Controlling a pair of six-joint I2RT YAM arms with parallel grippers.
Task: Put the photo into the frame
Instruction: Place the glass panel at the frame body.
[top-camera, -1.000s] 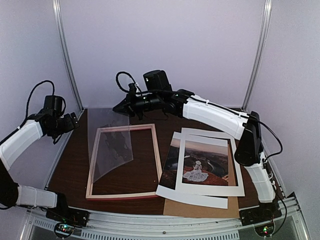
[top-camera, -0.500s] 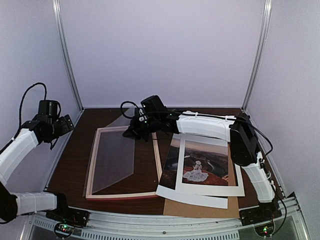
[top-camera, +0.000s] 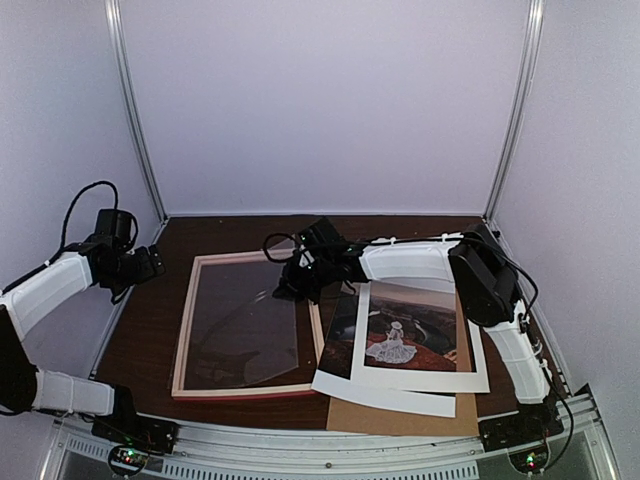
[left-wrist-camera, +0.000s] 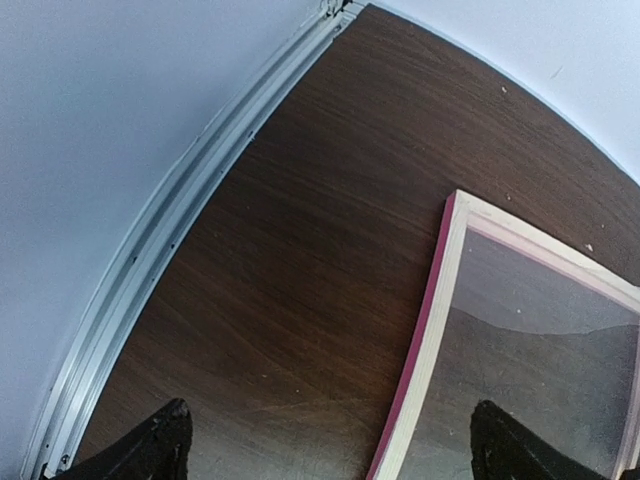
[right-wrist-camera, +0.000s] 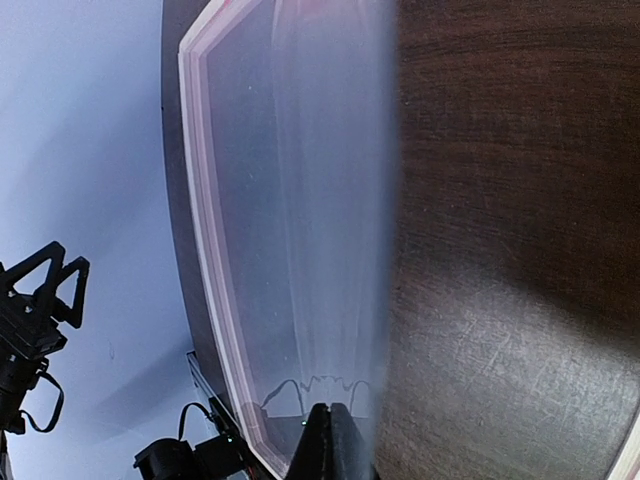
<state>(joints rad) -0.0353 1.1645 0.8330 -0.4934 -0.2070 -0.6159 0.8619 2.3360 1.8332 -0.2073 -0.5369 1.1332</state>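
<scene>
Lowered since a second ago, the clear sheet (top-camera: 240, 325) no longer stands tilted up above the frame (top-camera: 183, 335). It now lies low across the frame's opening, and the right arm has come down and forward with it. The right gripper (top-camera: 287, 284) sits at the frame's far right corner with its jaws closed together on the sheet's edge. The right wrist view shows this pinch, the fingertips (right-wrist-camera: 333, 440) meeting on the sheet (right-wrist-camera: 300, 200) with the frame's pale moulding (right-wrist-camera: 198, 200) beyond. Whether the sheet is fully seated inside the moulding cannot be told.

The left arm has shifted slightly at the left side of the table (top-camera: 150, 330). The left gripper (top-camera: 150, 265) is held above the wood beside the frame's far left corner, jaws spread wide and holding nothing. Its wrist view shows both finger tips apart at the bottom edge (left-wrist-camera: 330, 445), with dark tabletop (left-wrist-camera: 300, 250) and the frame's pink outer edge (left-wrist-camera: 420, 350) between them.

The photo (top-camera: 338, 340) lies flat on the table to the right of the frame, outside it. A white window mat (top-camera: 420, 380) rests on top of the photo, slightly askew. A brown backing board (top-camera: 400, 418) lies beneath both and shows along the near edge.
</scene>
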